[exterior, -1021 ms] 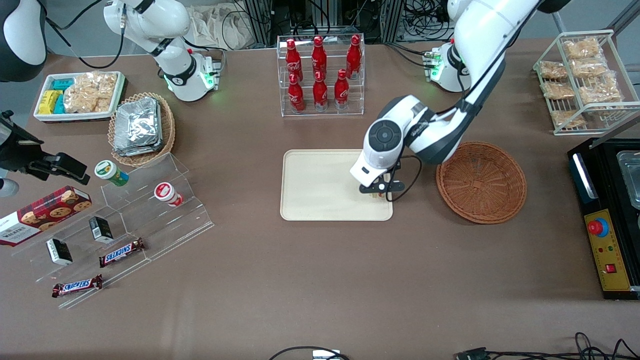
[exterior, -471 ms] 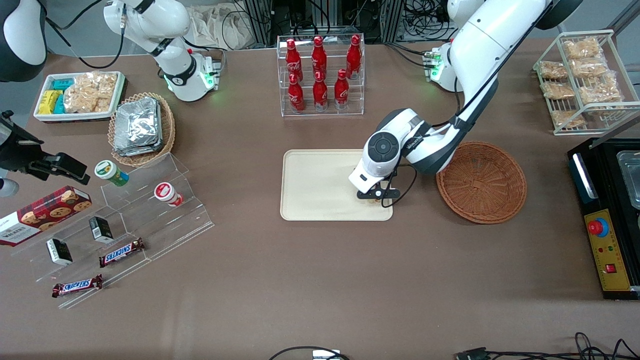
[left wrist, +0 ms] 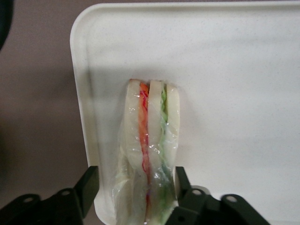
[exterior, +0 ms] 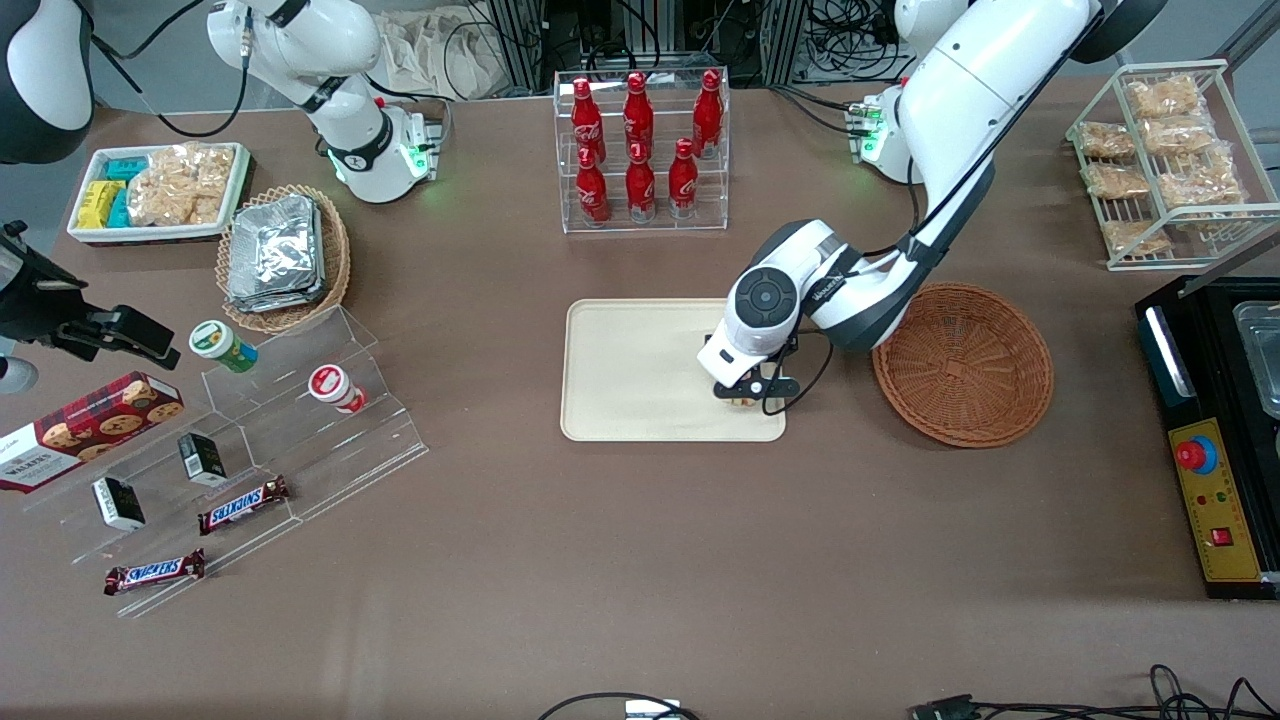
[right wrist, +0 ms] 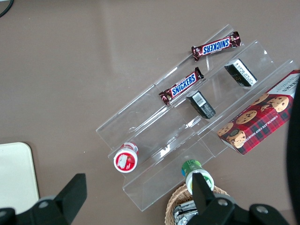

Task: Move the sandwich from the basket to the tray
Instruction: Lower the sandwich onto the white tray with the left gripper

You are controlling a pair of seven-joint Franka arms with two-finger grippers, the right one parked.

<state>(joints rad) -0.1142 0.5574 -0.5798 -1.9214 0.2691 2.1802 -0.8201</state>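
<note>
Fingers: the two black fingers (left wrist: 89,187) are spreading wide at the sandwich's flanks, releasing it.
Gripper: the left arm's gripper (exterior: 748,392) is held low over the tray's corner nearest the basket, right of the front frame's centre.
Sandwich: the clear-wrapped wedge of pale bread with orange and green filling (left wrist: 149,140) is stood on edge on the tray, just inside its rim; release is under way.
Tray: the flat cream-beige plastic tray (exterior: 630,370) is otherwise bare.
Basket: the round reddish-brown wicker basket (exterior: 962,362) is seen emptied.
</note>
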